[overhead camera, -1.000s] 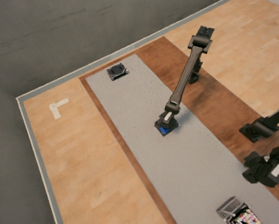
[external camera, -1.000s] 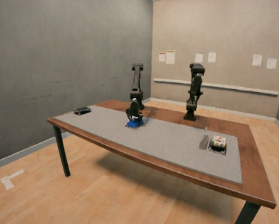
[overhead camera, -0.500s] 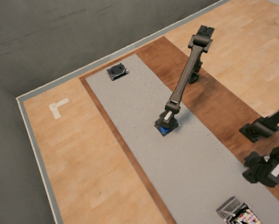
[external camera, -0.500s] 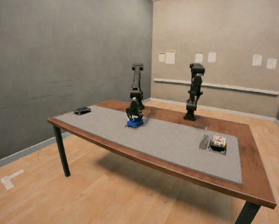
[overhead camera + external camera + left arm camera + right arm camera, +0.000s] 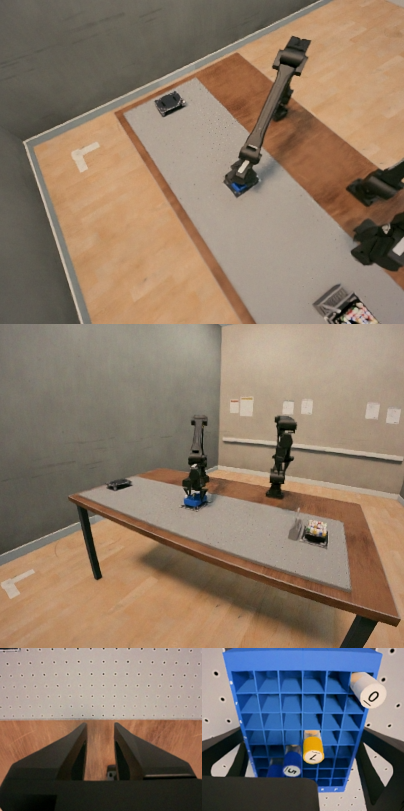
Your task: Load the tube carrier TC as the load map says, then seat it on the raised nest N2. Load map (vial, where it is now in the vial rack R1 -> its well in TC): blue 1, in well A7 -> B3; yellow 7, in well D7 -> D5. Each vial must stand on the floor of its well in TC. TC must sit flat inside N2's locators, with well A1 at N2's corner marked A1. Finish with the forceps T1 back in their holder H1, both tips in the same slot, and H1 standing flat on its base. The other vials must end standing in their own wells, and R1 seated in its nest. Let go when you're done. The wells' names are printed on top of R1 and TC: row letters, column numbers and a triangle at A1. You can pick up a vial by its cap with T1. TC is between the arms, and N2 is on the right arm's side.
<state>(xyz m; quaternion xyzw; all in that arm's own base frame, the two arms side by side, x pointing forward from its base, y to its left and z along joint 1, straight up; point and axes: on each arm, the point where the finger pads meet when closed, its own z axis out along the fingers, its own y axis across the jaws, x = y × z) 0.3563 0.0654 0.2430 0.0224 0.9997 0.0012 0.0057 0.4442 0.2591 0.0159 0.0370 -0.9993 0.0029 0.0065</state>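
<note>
The blue tube carrier TC (image 5: 241,189) (image 5: 195,500) (image 5: 296,717) is at the middle of the grey mat, on it or just above it. My right gripper (image 5: 241,181) (image 5: 196,492) (image 5: 301,729) comes down over it and is shut on its two long sides. In the right wrist view a yellow vial 7 (image 5: 312,751) and a blue vial (image 5: 289,769) stand in inner wells. A white vial 0 (image 5: 369,693) leans in a corner well. My left gripper (image 5: 100,729) is drawn back over the wooden table edge, nearly shut with nothing between its fingers.
The dark raised nest N2 (image 5: 170,103) (image 5: 119,484) sits at the far end of the mat. The vial rack R1 (image 5: 356,314) (image 5: 316,530) with several vials is at the other end. Beside it stands the grey holder H1 (image 5: 331,299) (image 5: 296,530) with the forceps.
</note>
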